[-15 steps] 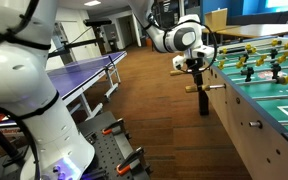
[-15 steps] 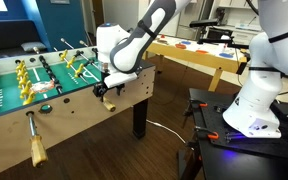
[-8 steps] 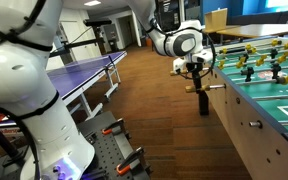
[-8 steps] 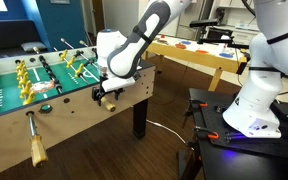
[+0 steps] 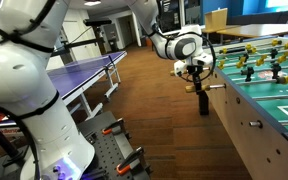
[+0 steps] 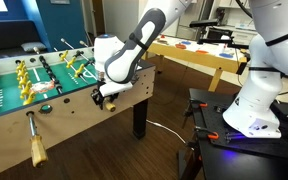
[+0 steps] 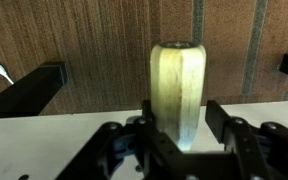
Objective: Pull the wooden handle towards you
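In the wrist view a pale wooden handle (image 7: 177, 85) stands upright between the black fingers of my gripper (image 7: 182, 115). The left finger lies against the handle's side. A thin gap shows between the handle and the right finger (image 7: 222, 118), so the jaws stand partly closed around it and do not clamp it. In both exterior views the gripper (image 5: 194, 68) (image 6: 106, 95) sits at the side wall of the foosball table (image 6: 129, 92), and the handle shows beside it.
A second wooden handle (image 6: 34, 150) (image 5: 188, 88) sticks out of the same table side on its own rod. A blue ping-pong table (image 5: 84, 70) stands across the wooden floor. A white-topped table (image 6: 199, 55) stands beside the foosball table.
The jaws have narrowed from wide open to close around the handle. The arm has shifted slightly toward the table side.
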You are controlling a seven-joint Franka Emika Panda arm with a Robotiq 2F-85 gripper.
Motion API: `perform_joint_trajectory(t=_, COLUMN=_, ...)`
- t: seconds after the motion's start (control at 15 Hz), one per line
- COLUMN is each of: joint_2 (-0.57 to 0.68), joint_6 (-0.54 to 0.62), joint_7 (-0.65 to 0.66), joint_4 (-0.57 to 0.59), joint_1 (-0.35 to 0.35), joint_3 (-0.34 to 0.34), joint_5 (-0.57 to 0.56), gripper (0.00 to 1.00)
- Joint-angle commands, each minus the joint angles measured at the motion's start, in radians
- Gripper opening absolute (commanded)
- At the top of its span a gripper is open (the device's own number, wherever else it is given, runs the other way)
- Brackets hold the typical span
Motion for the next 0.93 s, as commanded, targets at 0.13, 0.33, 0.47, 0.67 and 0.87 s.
perform_joint_trajectory(t=0.13, joint_2=-0.03, joint_6=0.009, joint_7=-0.013, joint_4=-0.023, joint_1=0.028, joint_3=-0.011, joint_5=0.014, gripper=0.09)
perform_joint_trajectory(t=0.33, joint_2=-0.061, joint_6=0.008, joint_7=-0.007, joint_4=-0.069, joint_1=0.05, joint_3=-0.012, joint_5=0.01, gripper=0.03)
perform_joint_trajectory(t=0.47, joint_2=-0.076, joint_6=0.01, joint_7=0.0, joint_4=-0.103, joint_1=0.071, joint_3=-0.012, joint_5=0.007, gripper=0.0)
perform_joint_trajectory(t=0.67, joint_2=-0.105, joint_6=0.015, joint_7=0.012, joint_4=-0.155, joint_1=0.106, joint_3=-0.012, joint_5=0.004, gripper=0.01)
perform_joint_trajectory(t=0.87, joint_2=-0.136, joint_6=0.023, joint_7=0.022, joint_4=-0.21, joint_1=0.139, joint_3=-0.008, joint_5=0.002, gripper=0.01)
